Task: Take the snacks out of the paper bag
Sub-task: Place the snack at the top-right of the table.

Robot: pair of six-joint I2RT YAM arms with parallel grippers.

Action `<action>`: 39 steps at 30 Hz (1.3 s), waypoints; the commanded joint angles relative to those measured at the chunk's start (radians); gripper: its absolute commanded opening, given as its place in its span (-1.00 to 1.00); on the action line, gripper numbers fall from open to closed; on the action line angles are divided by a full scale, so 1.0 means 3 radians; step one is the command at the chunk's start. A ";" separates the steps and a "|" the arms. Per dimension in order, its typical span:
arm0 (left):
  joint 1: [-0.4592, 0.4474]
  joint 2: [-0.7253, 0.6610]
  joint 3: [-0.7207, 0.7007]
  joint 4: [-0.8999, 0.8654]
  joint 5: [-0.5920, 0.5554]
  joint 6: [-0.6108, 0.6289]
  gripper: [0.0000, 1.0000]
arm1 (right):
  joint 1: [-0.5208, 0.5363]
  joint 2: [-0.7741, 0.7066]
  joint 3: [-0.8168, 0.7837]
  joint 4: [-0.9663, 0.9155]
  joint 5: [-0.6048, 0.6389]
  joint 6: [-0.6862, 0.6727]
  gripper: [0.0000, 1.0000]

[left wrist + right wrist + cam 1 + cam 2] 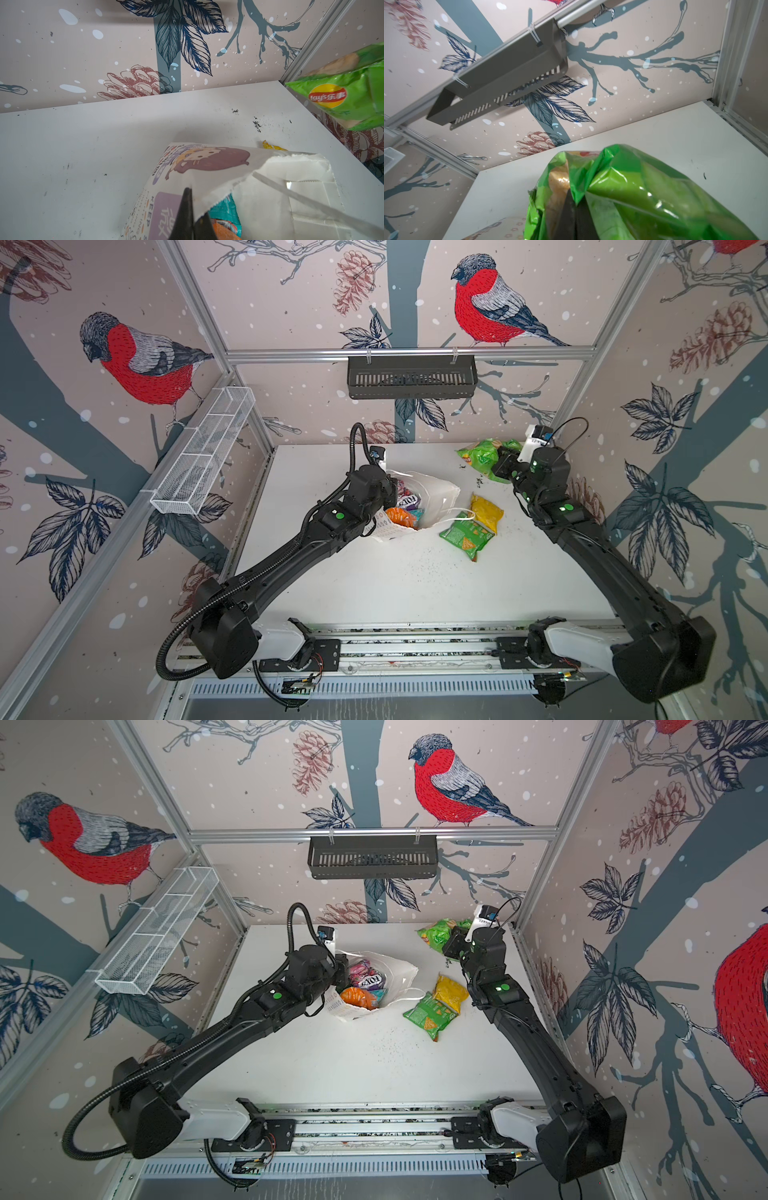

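Your right gripper (576,204) is clamping a green packet (643,197) far right; left gripper (195,207) is pinching the paper bag (207,166), snacks (404,512) lying just right of it.

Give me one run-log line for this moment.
left gripper: shut on paper bag | right gripper: shut on Lay's packet | table: yellow packet, green packet
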 commanded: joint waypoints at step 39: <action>-0.0023 -0.0165 -0.0432 0.0411 0.0089 0.0028 -1.00 | -0.0282 0.0941 -0.0807 0.0211 0.0244 0.0415 -0.31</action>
